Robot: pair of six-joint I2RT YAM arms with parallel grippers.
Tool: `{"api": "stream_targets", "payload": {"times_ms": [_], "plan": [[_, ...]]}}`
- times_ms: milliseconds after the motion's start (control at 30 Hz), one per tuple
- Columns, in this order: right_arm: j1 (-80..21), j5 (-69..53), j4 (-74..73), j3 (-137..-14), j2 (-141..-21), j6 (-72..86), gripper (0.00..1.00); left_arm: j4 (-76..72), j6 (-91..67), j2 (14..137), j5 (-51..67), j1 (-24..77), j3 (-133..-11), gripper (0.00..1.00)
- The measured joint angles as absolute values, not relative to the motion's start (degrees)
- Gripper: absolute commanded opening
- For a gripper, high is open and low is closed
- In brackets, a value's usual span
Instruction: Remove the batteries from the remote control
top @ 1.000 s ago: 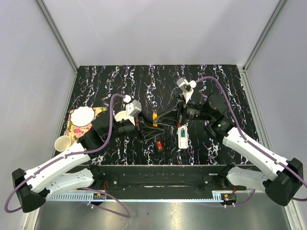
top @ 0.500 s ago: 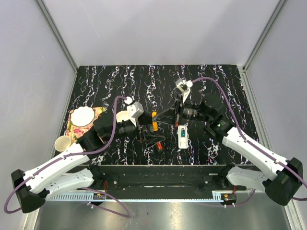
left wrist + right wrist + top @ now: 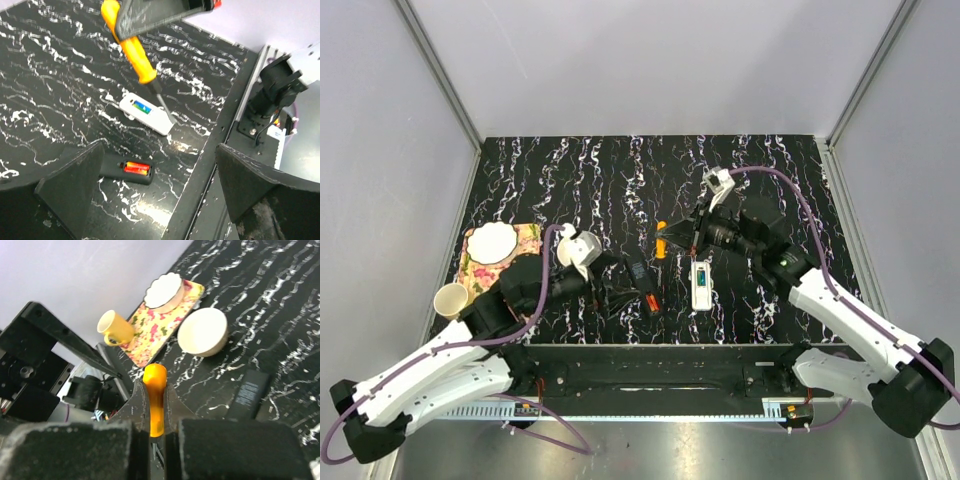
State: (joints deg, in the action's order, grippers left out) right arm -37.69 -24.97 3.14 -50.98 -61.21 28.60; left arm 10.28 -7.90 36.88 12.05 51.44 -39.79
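The white remote control point(image 3: 701, 284) lies flat on the black marbled table, its slot up with the green and blue batteries point(image 3: 140, 105) in it. My right gripper point(image 3: 672, 238) hangs just left of and above it, shut on an orange-handled screwdriver point(image 3: 155, 392) whose dark blade points down toward the remote control point(image 3: 147, 112). My left gripper point(image 3: 618, 293) stands wide open and holds nothing, low over the near part of the table, left of the remote. In the left wrist view its fingers point(image 3: 70, 187) frame the table's front edge.
A black remote point(image 3: 125, 169) with red-orange batteries showing lies between my left fingers, near the table's front edge. A floral tray point(image 3: 490, 255) with a white scalloped dish point(image 3: 492, 240) sits at the left, a yellow cup point(image 3: 451, 298) beside it. A cream bowl point(image 3: 202, 331) stands by the tray.
My left gripper opened, let go of the orange screwdriver and drew back toward the near left. My right gripper shut on the screwdriver and now carries it alone.
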Motion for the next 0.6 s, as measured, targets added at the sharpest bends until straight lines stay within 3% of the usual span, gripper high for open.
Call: {"api": "stream_targets", "payload": {"times_ms": [333,600], "plan": [[-23.64,-25.74,-0.62,-46.57,-60.03,28.84,0.0,11.38,-6.44,51.33,9.74,51.44,-39.81,0.99],[-18.76,-26.63,-4.23,-45.41,-57.6,28.03,0.0,14.02,-6.39,68.05,8.73,51.44,-46.04,0.99]]}}
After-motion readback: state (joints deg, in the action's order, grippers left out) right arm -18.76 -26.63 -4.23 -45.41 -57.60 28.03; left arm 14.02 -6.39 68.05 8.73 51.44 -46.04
